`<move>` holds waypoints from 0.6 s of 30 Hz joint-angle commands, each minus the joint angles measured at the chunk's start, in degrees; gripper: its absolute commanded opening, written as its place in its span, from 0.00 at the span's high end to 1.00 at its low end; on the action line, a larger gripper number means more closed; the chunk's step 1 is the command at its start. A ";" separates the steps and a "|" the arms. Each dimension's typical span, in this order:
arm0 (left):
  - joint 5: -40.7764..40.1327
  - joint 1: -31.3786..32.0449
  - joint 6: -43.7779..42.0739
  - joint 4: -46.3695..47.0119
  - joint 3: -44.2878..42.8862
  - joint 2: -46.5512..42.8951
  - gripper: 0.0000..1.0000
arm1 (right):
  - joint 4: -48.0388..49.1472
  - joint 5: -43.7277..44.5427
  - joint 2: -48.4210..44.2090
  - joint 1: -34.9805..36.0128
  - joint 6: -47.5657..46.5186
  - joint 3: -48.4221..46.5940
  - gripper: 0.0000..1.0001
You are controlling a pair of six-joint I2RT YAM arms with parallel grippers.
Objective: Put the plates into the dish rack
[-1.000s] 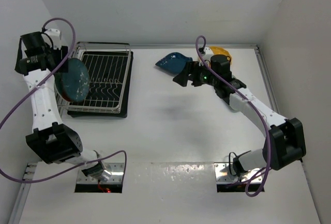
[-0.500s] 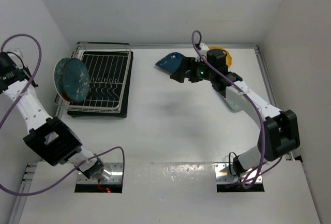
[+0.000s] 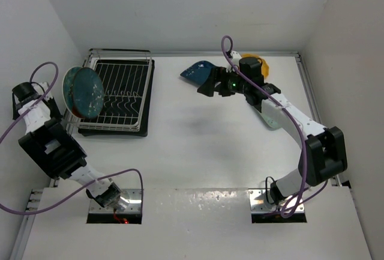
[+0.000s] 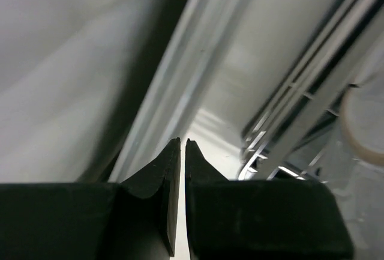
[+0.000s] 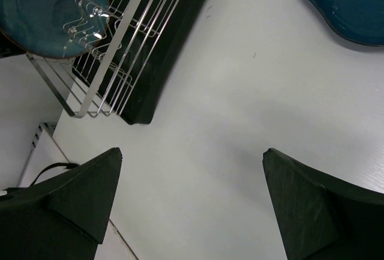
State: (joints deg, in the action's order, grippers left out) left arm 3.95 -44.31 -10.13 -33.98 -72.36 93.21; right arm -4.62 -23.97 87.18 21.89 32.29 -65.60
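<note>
next step, as judged: pick-up of the dark blue leaf-shaped ceramic plate (image 3: 197, 71), which lies flat on the white table (image 3: 198, 152), well to the right of the white wire dish rack (image 3: 114, 129) and level with its far end. the right gripper (image 3: 210, 84) hovers on the side of that plate away from the rack, jaws spread wide and holding nothing. to do it well, lower the spread jaws over the plate's nearest rim, one finger above and one below, and clamp only once the rim sits deep between them. then carry the plate to the rack, tip it upright and seat it between free prongs towards the rack's right side, away from the round dark teal ceramic plate (image 3: 84, 92) that stands on edge at the rack's left rim. the left gripper (image 4: 182, 143) is off the rack's left side, jaws nearly together on nothing.

hard to make out: a red rim shows behind the teal plate, but its pattern is hidden. the yellow scalloped ceramic plate (image 3: 259, 62), far right of the rack, is mostly covered by the right arm. a pale mint dish cannot be told. the black tray (image 3: 149, 86) under the rack shows only at its edges.
</note>
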 commanded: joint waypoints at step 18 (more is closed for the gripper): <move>13.46 1.86 -1.30 1.28 6.35 -8.30 0.88 | 1.98 1.73 -4.64 -1.32 -1.10 3.20 0.00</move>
State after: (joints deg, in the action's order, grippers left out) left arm 14.46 -43.35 -10.83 -32.60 -66.08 88.14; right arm -4.82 -22.63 85.12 21.67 31.24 -63.18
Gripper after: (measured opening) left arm 0.122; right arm 0.996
